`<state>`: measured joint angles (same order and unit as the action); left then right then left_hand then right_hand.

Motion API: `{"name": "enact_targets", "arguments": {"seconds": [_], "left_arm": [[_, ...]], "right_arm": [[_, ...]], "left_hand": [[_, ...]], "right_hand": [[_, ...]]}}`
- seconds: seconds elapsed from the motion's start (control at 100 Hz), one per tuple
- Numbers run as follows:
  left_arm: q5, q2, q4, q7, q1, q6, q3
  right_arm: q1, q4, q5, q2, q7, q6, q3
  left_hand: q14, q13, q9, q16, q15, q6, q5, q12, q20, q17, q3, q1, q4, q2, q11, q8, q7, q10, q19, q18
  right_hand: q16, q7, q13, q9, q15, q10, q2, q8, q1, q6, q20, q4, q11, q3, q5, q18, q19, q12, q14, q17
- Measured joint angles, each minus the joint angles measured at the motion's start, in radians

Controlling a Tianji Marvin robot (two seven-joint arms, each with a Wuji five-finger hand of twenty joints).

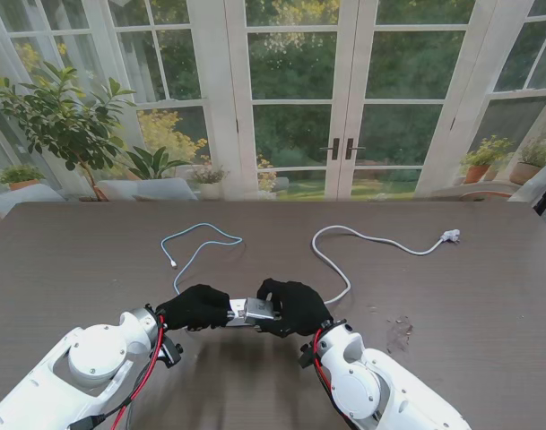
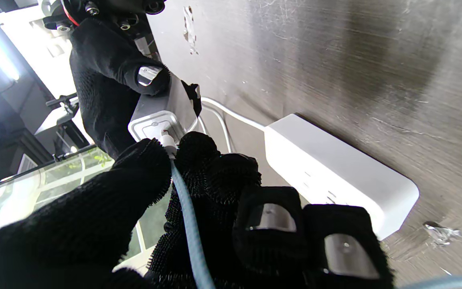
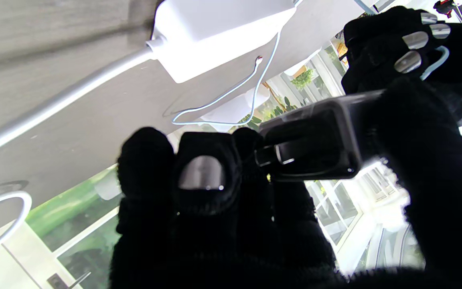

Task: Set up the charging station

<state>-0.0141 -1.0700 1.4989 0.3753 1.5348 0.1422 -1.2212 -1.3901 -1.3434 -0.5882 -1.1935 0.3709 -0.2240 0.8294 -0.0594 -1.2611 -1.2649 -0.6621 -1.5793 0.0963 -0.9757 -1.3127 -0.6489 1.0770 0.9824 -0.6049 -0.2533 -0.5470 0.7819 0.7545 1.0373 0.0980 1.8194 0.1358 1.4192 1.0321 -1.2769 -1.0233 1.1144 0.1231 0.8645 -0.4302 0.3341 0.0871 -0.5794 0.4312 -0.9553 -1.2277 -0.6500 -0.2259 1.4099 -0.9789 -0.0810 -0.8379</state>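
Note:
Both black-gloved hands meet over the near middle of the table. My right hand [image 1: 292, 306] is shut on a grey charger block [image 1: 251, 312], also seen in the wrist views [image 2: 157, 120] [image 3: 315, 140]. My left hand [image 1: 196, 307] pinches the white plug [image 2: 167, 141] of a light-blue cable [image 1: 201, 246] and holds it against the socket on the block's end face. How far the plug sits in the socket I cannot tell. A white power strip [image 2: 335, 168] [image 3: 215, 32] lies on the table under the hands. Its white cord [image 1: 362, 240] runs to a plug [image 1: 449, 236] at the far right.
The blue cable's loose end [image 1: 172, 264] lies on the table just beyond my left hand. Small clear scraps [image 1: 400, 333] sit to the right of my right hand. Beyond the table's far edge are glass doors and potted plants [image 1: 62, 116].

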Motion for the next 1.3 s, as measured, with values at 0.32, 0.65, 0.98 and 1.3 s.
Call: {"name": "enact_targets", "arguments": {"seconds": [0.32,0.65,0.98,1.3], "left_arm": [[0.018,-0.002,0.0,0.007,0.001,-0.015,-0.005],[0.033,-0.003,-0.004,0.014,-0.004,-0.022,-0.002],[0.039,-0.003,-0.011,0.024,-0.009,-0.021,-0.001],[0.039,-0.002,-0.014,0.025,-0.011,-0.02,0.0]], "right_arm": [[0.014,0.036,-0.049,-0.001,0.067,-0.039,-0.011],[0.021,0.056,-0.1,-0.003,0.125,-0.05,-0.026],[0.032,0.072,-0.161,-0.002,0.183,-0.058,-0.042],[0.045,0.089,-0.197,0.002,0.212,-0.08,-0.054]], "left_hand": [[0.0,0.0,0.0,0.0,-0.008,0.0,0.0,0.0,-0.001,0.0,0.0,0.0,0.0,0.0,0.0,0.001,0.0,0.0,0.0,0.0],[0.001,0.0,0.0,0.0,-0.008,0.0,0.0,0.0,-0.013,0.0,0.0,0.0,0.0,0.0,0.0,0.001,0.0,0.0,0.0,0.0],[0.001,0.0,0.0,-0.001,-0.009,0.0,0.0,0.0,-0.013,0.0,0.0,0.0,0.0,0.0,0.0,0.001,0.0,0.0,0.0,-0.001],[0.002,0.0,0.0,-0.001,-0.01,0.0,0.0,0.0,-0.014,0.0,0.0,0.0,0.0,0.0,0.001,0.003,0.0,0.0,0.0,-0.001]], "right_hand": [[0.0,0.0,0.0,0.0,0.0,-0.001,0.0,0.0,0.0,-0.002,0.0,0.0,0.0,0.0,0.0,0.003,0.0,0.0,0.003,-0.002],[0.0,0.0,0.0,0.0,0.0,-0.003,0.0,0.0,0.0,-0.004,0.0,0.0,0.0,0.0,0.0,0.005,0.0,0.0,0.005,-0.003],[0.0,0.0,0.0,0.0,0.0,-0.004,0.0,0.0,0.0,-0.006,0.0,0.001,0.0,0.0,0.0,0.011,0.0,0.006,0.009,-0.011],[0.0,0.0,0.0,0.0,0.01,-0.007,0.0,0.001,-0.003,-0.011,0.001,0.001,-0.003,0.0,0.0,0.018,0.0,0.011,0.013,-0.013]]}}
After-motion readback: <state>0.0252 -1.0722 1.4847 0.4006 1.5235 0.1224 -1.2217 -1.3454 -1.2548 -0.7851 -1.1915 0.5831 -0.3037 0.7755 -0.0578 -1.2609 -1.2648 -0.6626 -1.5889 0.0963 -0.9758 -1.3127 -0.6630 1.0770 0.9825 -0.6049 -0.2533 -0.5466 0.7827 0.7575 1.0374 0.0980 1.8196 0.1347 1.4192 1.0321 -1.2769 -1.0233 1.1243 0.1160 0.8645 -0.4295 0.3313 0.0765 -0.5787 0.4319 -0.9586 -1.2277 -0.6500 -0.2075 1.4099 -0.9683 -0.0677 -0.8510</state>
